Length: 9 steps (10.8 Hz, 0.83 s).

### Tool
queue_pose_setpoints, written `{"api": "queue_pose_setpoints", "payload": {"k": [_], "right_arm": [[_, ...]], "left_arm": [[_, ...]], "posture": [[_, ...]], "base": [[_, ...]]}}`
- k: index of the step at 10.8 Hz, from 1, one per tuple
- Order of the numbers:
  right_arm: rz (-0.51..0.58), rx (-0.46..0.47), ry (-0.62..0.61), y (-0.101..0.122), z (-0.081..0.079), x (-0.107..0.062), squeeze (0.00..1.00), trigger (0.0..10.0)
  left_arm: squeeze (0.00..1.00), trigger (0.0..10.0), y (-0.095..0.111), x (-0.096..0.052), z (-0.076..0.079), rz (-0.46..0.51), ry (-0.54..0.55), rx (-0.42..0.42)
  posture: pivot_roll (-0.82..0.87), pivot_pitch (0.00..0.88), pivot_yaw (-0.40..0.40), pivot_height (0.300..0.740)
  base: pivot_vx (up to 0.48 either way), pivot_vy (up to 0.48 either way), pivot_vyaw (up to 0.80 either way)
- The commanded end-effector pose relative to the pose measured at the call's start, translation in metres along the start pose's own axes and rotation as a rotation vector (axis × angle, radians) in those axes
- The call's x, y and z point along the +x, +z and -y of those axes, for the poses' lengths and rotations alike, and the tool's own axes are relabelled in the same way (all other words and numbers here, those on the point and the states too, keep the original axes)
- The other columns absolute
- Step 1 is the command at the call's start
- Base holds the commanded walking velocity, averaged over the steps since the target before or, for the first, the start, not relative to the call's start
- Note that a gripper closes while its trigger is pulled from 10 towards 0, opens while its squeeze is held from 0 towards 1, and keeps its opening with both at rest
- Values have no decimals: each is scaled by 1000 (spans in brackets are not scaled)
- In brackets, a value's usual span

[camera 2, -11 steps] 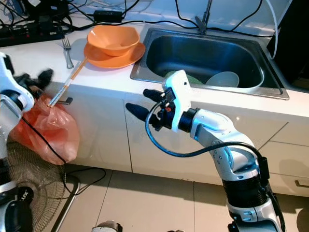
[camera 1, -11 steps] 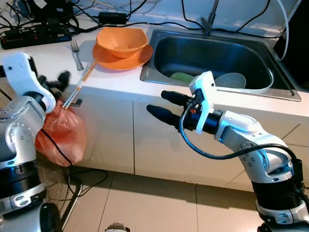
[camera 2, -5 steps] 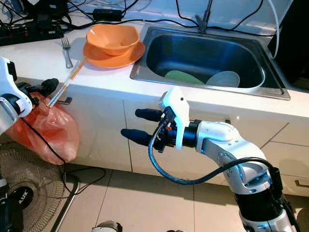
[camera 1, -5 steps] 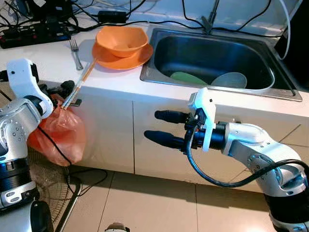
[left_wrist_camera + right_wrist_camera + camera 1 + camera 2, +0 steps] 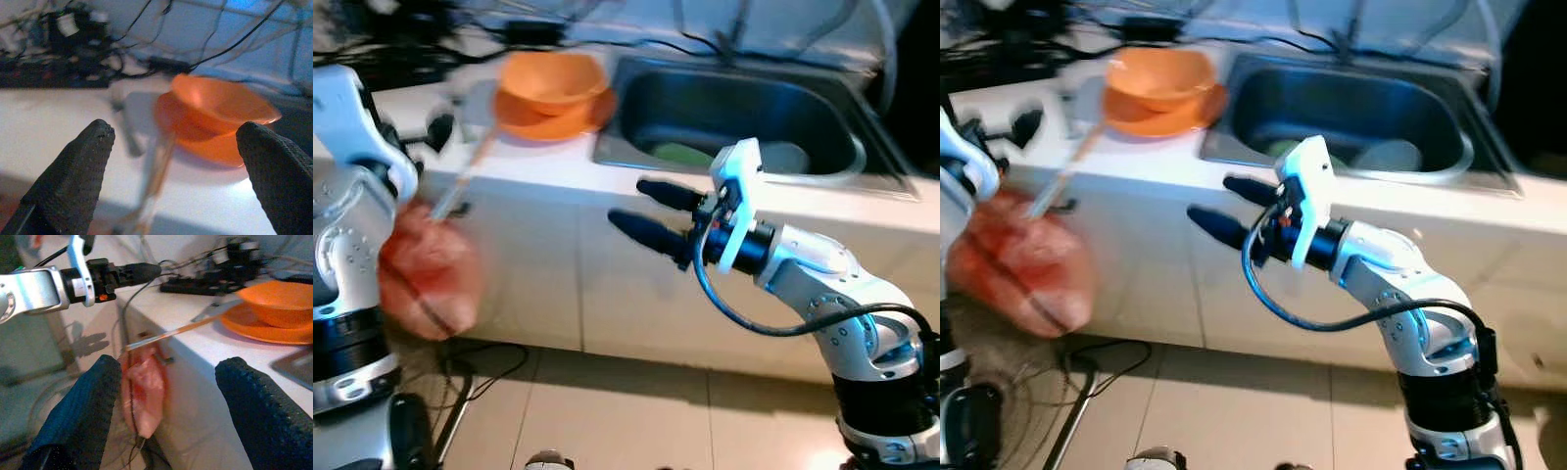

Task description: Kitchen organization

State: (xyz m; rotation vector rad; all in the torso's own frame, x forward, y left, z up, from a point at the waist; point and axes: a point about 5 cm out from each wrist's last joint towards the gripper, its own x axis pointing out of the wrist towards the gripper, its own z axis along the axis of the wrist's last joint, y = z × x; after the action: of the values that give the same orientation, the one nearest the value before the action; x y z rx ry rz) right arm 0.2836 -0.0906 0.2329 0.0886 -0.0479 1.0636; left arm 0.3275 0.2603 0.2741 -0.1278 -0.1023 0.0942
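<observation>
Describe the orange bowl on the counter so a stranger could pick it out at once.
Start at the steel sink set into the white countertop; just to its left lies a flat orange plate. The deep orange bowl sits on that plate. Unlike the thin chopsticks slanting off the plate's edge, it is round and hollow.

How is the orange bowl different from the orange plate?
The orange bowl is deep with tall sides; the orange plate is flat and wider. The bowl sits on top; the plate lies underneath, on the counter. Both share the same orange colour, and both look empty.
</observation>
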Motion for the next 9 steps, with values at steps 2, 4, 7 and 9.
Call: {"api": "queue_pose_setpoints", "payload": {"k": [2, 4, 7, 9], "right_arm": [[38, 3, -45, 6, 7, -1, 0, 10000], [49, 2, -54, 7, 6, -1, 0, 10000], [52, -1, -61, 7, 6, -1, 0, 10000], [50, -6, -67, 7, 6, 0, 0, 10000]], "left_arm": [[0, 10000, 1, -2, 8, 37, 1, -1], [0, 10000, -5, -2, 11, 32, 9, -10], [0, 10000, -6, -1, 14, 29, 8, -15], [0, 10000, -7, 0, 13, 21, 16, -17]], "posture": [[185, 80, -46, 740], [182, 83, -44, 740], [178, 84, -42, 740], [177, 86, -42, 740]], "base": [[0, 0, -369], [0, 0, 0], [0, 412, 0], [0, 450, 0]]}}
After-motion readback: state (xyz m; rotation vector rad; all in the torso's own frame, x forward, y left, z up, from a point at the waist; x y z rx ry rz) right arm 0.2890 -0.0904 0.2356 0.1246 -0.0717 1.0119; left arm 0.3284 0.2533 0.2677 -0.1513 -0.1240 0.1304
